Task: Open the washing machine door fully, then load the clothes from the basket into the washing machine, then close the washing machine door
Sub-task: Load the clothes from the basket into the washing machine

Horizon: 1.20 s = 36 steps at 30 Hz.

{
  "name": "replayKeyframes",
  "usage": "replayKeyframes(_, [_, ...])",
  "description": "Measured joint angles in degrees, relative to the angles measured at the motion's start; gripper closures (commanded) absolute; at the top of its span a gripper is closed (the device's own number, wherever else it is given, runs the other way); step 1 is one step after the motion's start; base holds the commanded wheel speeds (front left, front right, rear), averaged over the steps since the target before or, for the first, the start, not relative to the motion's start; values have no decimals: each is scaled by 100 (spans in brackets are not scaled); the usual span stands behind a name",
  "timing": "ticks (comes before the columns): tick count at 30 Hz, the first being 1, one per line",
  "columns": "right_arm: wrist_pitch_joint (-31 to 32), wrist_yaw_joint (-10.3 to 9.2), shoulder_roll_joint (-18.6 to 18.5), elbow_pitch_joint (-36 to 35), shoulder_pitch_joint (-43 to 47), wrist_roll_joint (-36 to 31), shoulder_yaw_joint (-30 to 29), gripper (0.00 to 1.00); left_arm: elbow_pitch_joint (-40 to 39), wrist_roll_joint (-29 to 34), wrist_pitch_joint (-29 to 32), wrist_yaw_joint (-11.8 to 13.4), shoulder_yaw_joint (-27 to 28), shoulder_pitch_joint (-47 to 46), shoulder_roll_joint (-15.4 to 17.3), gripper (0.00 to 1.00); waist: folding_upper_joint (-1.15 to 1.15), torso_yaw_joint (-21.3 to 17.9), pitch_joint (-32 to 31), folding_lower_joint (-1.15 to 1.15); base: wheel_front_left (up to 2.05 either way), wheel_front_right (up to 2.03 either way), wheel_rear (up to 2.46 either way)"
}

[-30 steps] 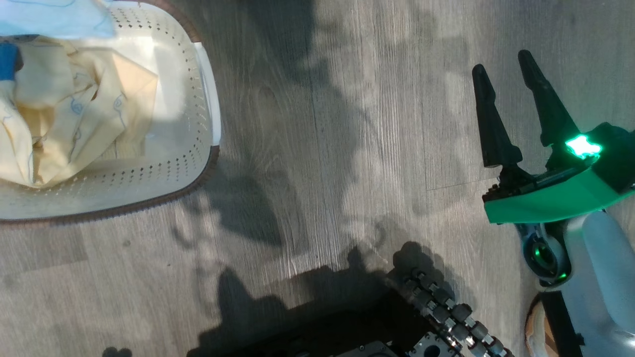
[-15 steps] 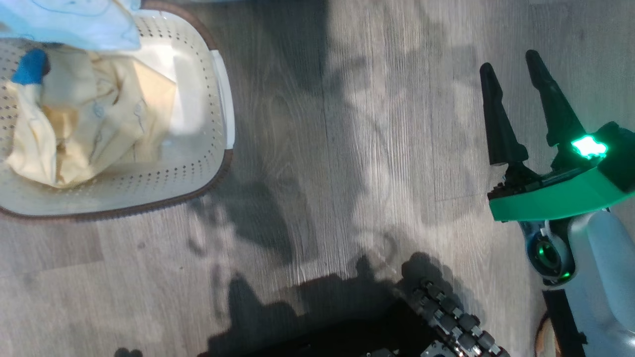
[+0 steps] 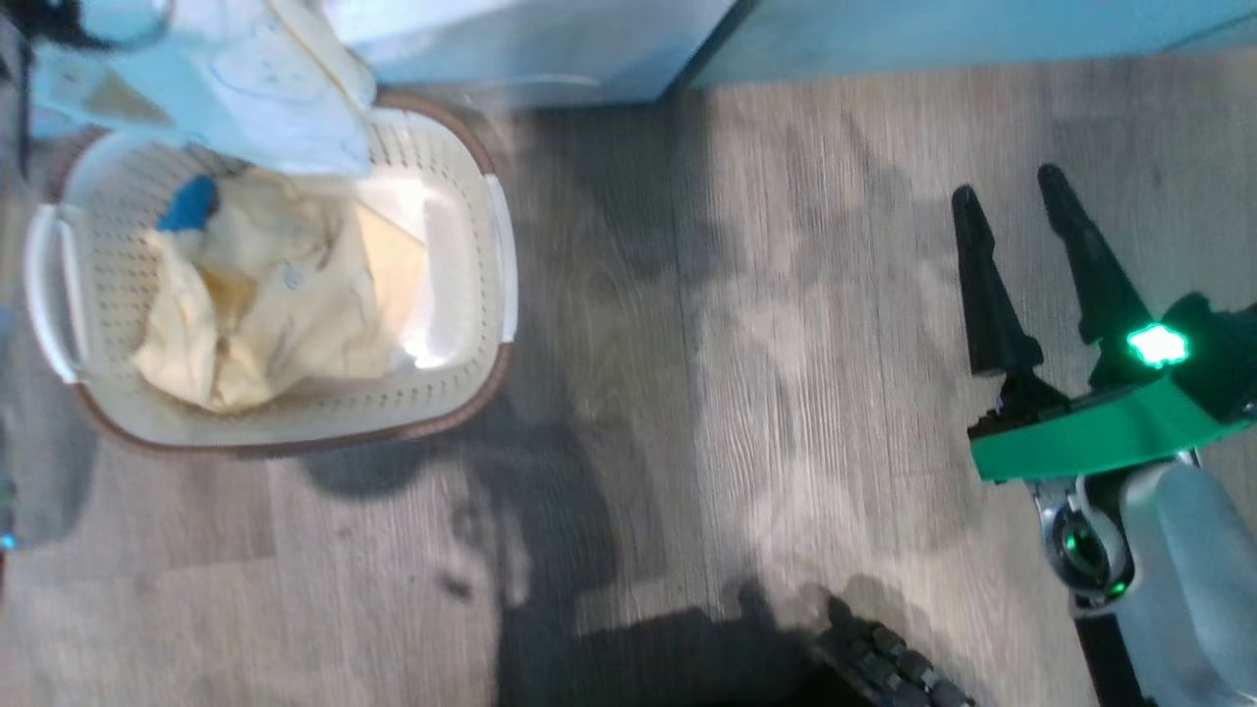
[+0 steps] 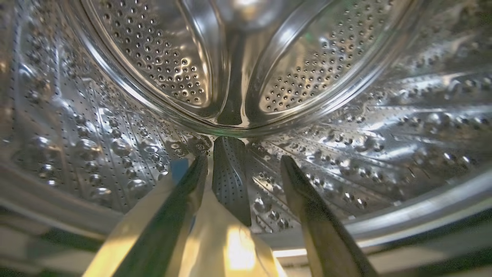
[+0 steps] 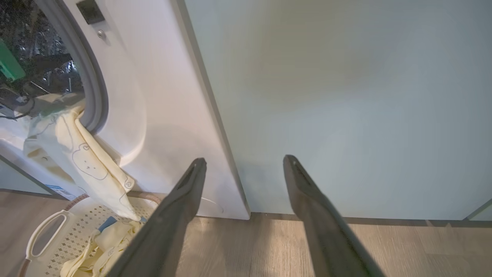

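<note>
My left gripper (image 4: 243,158) is inside the perforated steel drum (image 4: 153,50) with its fingers apart. A pale yellow garment (image 4: 226,246) lies loose between the finger bases. The same garment (image 5: 84,161) hangs over the grey rubber ring (image 5: 90,77) of the white washing machine (image 5: 153,96), down towards the basket (image 5: 78,236). The cream basket (image 3: 439,172) stands on the floor with more yellow clothes (image 3: 275,314) in it, and the hanging garment (image 3: 265,98) dangles above. My right gripper (image 3: 1008,184) hovers open and empty over the floor to the right. The door is out of view.
A pale green cabinet front (image 5: 346,96) stands right of the machine, straight ahead of my right gripper (image 5: 244,158). Grey wood floor (image 3: 737,393) lies between the basket and the right arm. My base's dark wheel (image 3: 894,668) shows at the bottom edge.
The head camera has tilted up, so the whole basket, the machine's foot and the cabinets have come into view. My left gripper has opened. The right gripper has risen a little.
</note>
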Motion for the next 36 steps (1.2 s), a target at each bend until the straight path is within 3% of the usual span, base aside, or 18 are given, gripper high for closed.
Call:
replayKeyframes(10, [0, 0, -99, 104, 492, -1, -34, 0, -790, -140, -3, 8, 68, 1279, 4, 0, 0, 186, -845, 0, 0, 0, 0])
replayKeyframes(24, [0, -1, -165, 152, 1111, -2, -136, 0, -2856, 212, -3, 569, 820, 4235, -185, 0, 0, 399, -1876, 0, 0, 0, 0])
replayKeyframes(36, [0, 0, -170, 134, 1228, -2, -134, 0, -3853, 399, -3, 822, 1357, 6274, -577, 0, 0, 430, -2025, 0, 0, 0, 0])
